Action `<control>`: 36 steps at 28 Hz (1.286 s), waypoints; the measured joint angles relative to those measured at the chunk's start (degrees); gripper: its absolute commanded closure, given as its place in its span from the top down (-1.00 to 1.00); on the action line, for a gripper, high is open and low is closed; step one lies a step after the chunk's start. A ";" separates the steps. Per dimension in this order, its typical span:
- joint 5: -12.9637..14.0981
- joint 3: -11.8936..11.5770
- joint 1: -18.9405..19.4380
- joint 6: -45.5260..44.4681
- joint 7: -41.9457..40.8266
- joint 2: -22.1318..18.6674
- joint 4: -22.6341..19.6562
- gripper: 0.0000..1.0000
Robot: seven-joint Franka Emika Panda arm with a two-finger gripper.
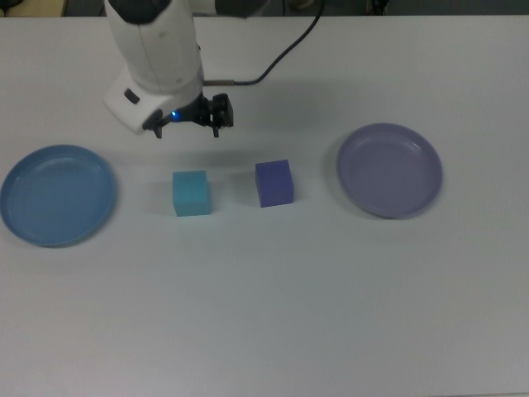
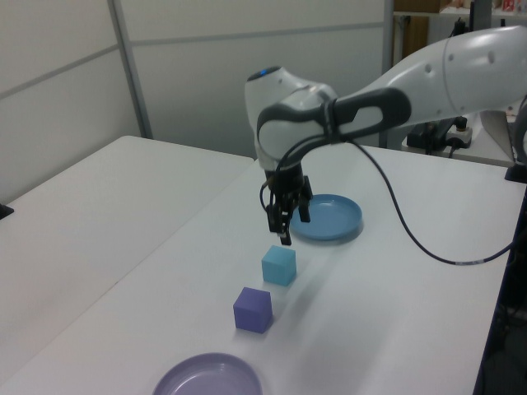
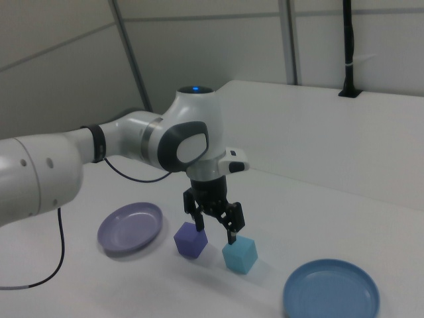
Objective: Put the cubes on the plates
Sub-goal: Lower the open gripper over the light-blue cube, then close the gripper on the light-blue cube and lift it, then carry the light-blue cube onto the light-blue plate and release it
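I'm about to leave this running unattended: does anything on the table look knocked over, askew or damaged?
Nothing stands out. The cyan cube and violet cube sit flat between the blue plate and lavender plate; the gripper hovers, fingers open.

Top view looks straight down; left and right views face the table [image 1: 331, 314] obliquely from opposite ends.

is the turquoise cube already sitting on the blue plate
No, the turquoise cube rests on the table between the blue plate and the violet cube.
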 measured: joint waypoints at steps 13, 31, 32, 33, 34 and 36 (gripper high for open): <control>-2.56 0.01 0.76 4.80 0.00 4.50 -0.08 1.00; -2.56 -0.35 0.61 10.00 2.89 9.14 -0.11 1.00; -2.56 -0.38 0.60 10.31 3.20 9.28 -0.10 1.00; -2.56 -0.39 0.59 10.55 3.50 9.41 -0.10 0.99; -2.56 -0.41 0.57 10.73 3.78 9.50 -0.10 0.88; -2.56 -0.42 0.56 10.77 4.41 9.60 -0.10 0.61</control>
